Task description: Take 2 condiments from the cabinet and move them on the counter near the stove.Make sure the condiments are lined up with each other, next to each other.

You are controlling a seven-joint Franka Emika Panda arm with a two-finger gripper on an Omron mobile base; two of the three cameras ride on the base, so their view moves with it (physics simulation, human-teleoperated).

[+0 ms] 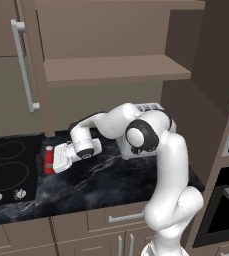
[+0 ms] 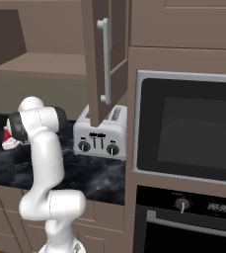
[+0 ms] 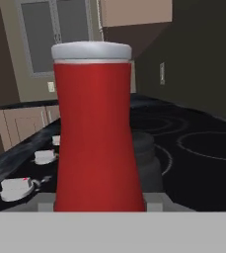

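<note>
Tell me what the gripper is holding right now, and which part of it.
The gripper holds the red bottle by its lower body, standing upright on the counter beside the stove.

A silver four-slot toaster [image 2: 100, 134] with dark knobs stands on the counter beside a tall built-in black glass oven [image 2: 188, 131] in brown wood.

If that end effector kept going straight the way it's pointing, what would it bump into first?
The red bottle, right in front of the end effector and seemingly already between its fingers. A dark shaker sits just behind it, then the stove.
</note>
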